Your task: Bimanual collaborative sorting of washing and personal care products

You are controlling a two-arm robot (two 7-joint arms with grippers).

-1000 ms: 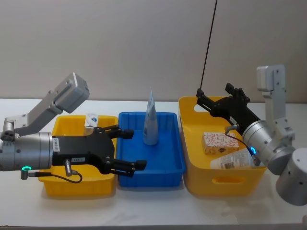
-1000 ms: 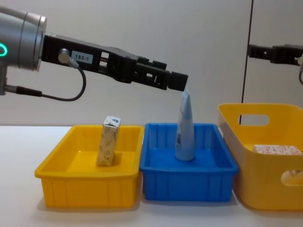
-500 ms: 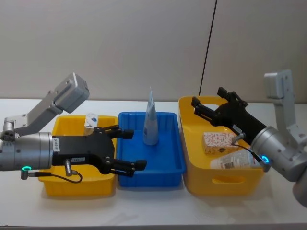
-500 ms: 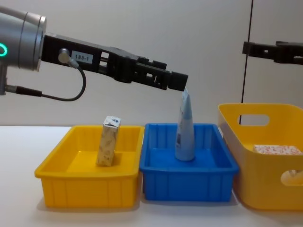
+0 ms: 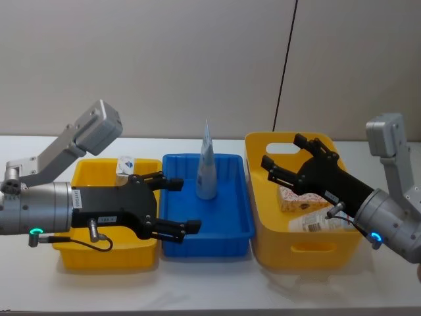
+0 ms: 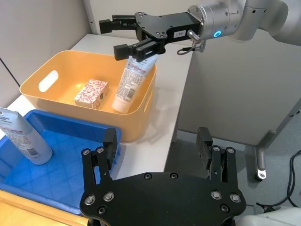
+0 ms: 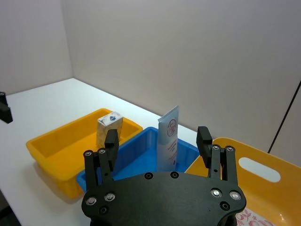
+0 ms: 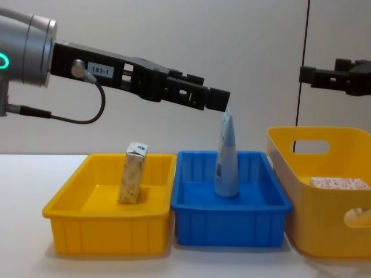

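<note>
Now | left tool (image 5: 172,204) wide, empty, beside upright tube (image 5: 206,162) | right tool (image 5: 284,160) wide, above floral box (image 5: 293,197)

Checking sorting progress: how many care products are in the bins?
4: small carton in the left yellow bin, blue tube in the blue bin, floral box and white tube in the right bin.

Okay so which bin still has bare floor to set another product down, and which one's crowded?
Free: the shallow yellow bin around the small cream carton, and the blue bin in front of the upright pale-blue tube. Crowded: the tall yellow handled bin, where the floral box and a leaning white tube sit under the open right gripper.
</note>
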